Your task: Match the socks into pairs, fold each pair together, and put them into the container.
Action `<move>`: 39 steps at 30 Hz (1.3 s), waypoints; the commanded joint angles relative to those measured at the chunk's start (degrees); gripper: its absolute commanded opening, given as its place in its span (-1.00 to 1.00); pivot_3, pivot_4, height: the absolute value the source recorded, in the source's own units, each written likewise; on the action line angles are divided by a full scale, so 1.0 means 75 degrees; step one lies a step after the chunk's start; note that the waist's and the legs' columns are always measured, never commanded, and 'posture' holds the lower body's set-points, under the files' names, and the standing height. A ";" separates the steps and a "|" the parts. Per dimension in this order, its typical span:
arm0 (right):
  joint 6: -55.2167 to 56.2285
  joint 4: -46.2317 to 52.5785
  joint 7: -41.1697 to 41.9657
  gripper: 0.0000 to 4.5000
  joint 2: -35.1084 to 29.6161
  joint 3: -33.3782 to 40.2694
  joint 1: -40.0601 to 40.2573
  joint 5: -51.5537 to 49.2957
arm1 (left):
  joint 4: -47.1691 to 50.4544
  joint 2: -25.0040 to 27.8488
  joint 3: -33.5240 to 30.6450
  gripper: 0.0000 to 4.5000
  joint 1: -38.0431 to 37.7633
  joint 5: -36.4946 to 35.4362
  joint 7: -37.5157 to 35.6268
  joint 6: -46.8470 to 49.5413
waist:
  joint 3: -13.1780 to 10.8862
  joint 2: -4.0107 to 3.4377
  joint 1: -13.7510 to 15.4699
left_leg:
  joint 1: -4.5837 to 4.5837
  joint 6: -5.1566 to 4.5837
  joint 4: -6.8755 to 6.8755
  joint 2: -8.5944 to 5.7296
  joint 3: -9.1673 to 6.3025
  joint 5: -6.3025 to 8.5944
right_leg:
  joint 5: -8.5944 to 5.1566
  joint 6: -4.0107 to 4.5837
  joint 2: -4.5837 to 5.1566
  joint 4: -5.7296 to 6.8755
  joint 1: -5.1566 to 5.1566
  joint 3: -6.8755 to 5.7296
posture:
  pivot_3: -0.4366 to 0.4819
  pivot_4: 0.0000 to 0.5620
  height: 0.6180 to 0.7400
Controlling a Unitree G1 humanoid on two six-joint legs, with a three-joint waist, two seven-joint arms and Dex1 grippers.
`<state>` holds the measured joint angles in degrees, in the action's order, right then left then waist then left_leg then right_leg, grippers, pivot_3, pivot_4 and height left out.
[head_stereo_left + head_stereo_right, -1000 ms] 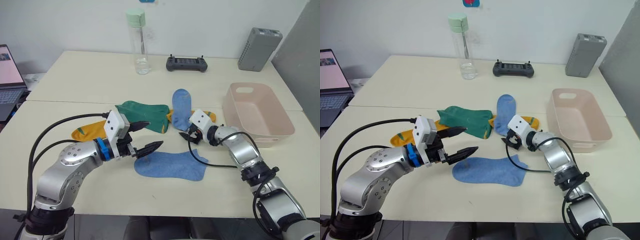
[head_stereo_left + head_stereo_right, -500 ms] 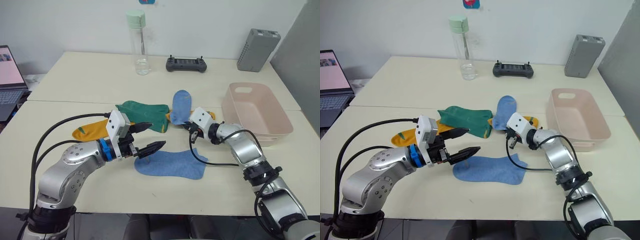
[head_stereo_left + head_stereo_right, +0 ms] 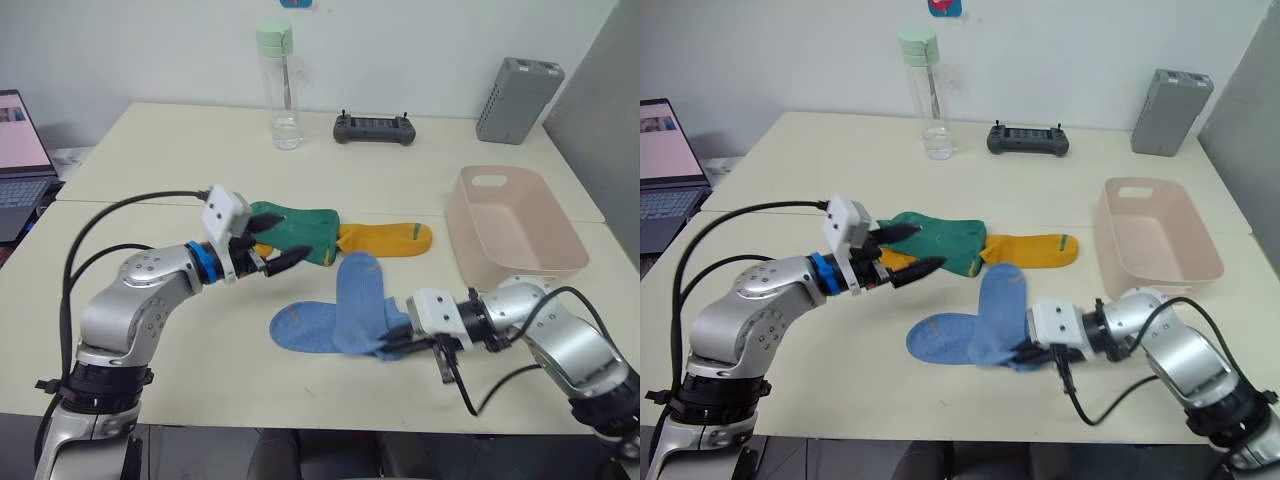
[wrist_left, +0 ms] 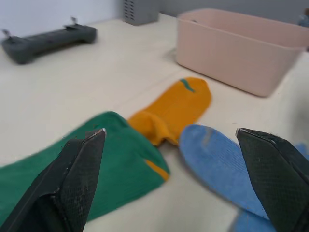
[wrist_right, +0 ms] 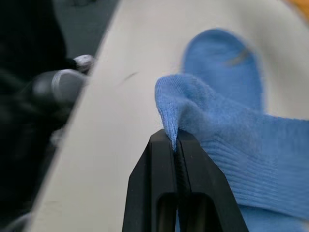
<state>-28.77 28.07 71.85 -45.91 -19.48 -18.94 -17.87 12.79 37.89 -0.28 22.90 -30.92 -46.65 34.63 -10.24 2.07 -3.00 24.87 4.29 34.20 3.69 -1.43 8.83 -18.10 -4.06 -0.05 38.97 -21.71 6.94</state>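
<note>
Nearest the robot, the right gripper (image 5: pixel 175 145) has its fingers pressed together on a bunched edge of a light blue sock (image 3: pixel 362 305), which trails from the pinch and drapes across a second light blue sock (image 3: pixel 300 328) lying flat on the bench (image 3: pixel 180 360). Just beyond and toward the robot's left, the left gripper (image 3: pixel 270 243) hovers with its fingers spread wide, holding nothing, over one end of a dark green sock (image 3: pixel 300 232). A bit of mustard-yellow cloth (image 3: pixel 896 260) peeks out beneath that gripper; what it belongs to cannot be told. The dark green sock lies flat, and its other end overlaps the cuff of a mustard-yellow sock (image 3: pixel 385 238) with a small green mark at the toe, stretched toward the robot's right. Near that toe but apart from it stands the pale pink container (image 3: pixel 548 262), with no socks inside. Farther back on the bench are a clear water bottle with a green cap (image 3: pixel 278 85), a dark handheld controller (image 3: pixel 374 128), and a grey ribbed box (image 3: pixel 518 98) at the far right. A laptop (image 3: pixel 18 150) sits off the bench's left edge.
</note>
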 commanded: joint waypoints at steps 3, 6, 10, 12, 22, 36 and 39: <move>0.0132 0.0163 0.0107 -0.99 -0.0146 -0.0265 0.0016 0.0128 | -0.0400 -0.0280 0.0965 1.00 0.0519 0.0700 -0.0351 -0.0340 | 0.0000 0.0000 -0.0008 | -0.0001 -0.0001 0.0019 0.0000 0.0000 -0.0001 | 0.0002 -0.0010 0.0000 0.0003 0.0003 0.0002 | -0.05 -0.47 1.00; 0.0192 0.0023 0.0016 -0.99 -0.0112 -0.0317 -0.0064 0.0275 | -0.1293 -0.0525 0.1853 1.00 0.1007 0.1875 -0.0499 -0.1464 | 0.0000 0.0001 0.0012 | 0.0001 0.0000 0.0053 -0.0005 0.0003 -0.0001 | -0.0003 -0.0005 0.0001 0.0000 0.0012 0.0008 | -0.05 -0.47 1.00; 0.0000 0.0158 -0.0119 -0.99 -0.0046 -0.0283 -0.0032 0.0189 | -0.2484 -0.1027 0.2440 1.00 0.1650 0.2680 -0.0635 -0.2250 | -0.0002 0.0003 0.0032 | 0.0004 0.0000 0.0073 -0.0010 0.0008 0.0000 | -0.0003 -0.0005 0.0003 -0.0004 0.0021 0.0019 | -0.05 -0.47 1.00; -0.0085 0.0249 -0.0202 -0.99 0.0012 -0.0297 -0.0014 0.0144 | -0.3122 -0.1277 0.2612 1.00 0.1918 0.2972 -0.0692 -0.2521 | -0.0002 0.0003 0.0036 | 0.0005 -0.0001 0.0072 -0.0009 0.0008 0.0000 | 0.0001 -0.0012 0.0003 -0.0002 0.0020 0.0017 | -0.05 -0.47 1.00; -0.0106 0.0408 -0.0612 -1.00 0.0146 -0.0362 0.0097 0.0276 | -0.4470 -0.2183 0.2604 0.48 0.2423 0.3304 -0.1293 -0.3169 | -0.0002 0.0003 0.0027 | 0.0018 -0.0002 0.0055 -0.0007 0.0002 0.0002 | 0.0008 -0.0026 -0.0003 0.0002 0.0006 0.0011 | -0.05 -0.47 1.00; 0.0037 0.0276 -0.0781 -1.00 0.0258 -0.0195 0.0005 0.0174 | -0.4126 -0.2089 0.2368 -1.00 0.2154 0.3455 -0.1330 -0.3068 | -0.0002 0.0003 0.0020 | 0.0017 -0.0002 0.0062 -0.0007 0.0000 0.0001 | 0.0011 -0.0032 -0.0003 0.0003 0.0011 0.0011 | -0.05 -0.47 1.00; 0.0165 0.0161 -0.0689 -1.00 0.0200 -0.0154 -0.0072 0.0203 | -0.3731 -0.1955 0.2120 -1.00 0.1927 0.3381 -0.1144 -0.2776 | -0.0002 0.0003 0.0011 | 0.0017 -0.0002 0.0062 -0.0007 0.0000 0.0001 | 0.0011 -0.0032 -0.0003 0.0003 0.0011 0.0012 | -0.05 -0.47 1.00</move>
<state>-28.94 28.79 66.26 -44.10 -22.19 -18.81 -15.85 -18.23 22.52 17.56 37.61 -5.08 -56.01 12.92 -10.25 2.08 -2.92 25.00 4.28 34.67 3.65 -1.44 8.84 -18.02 -4.30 -0.07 38.99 -21.62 7.03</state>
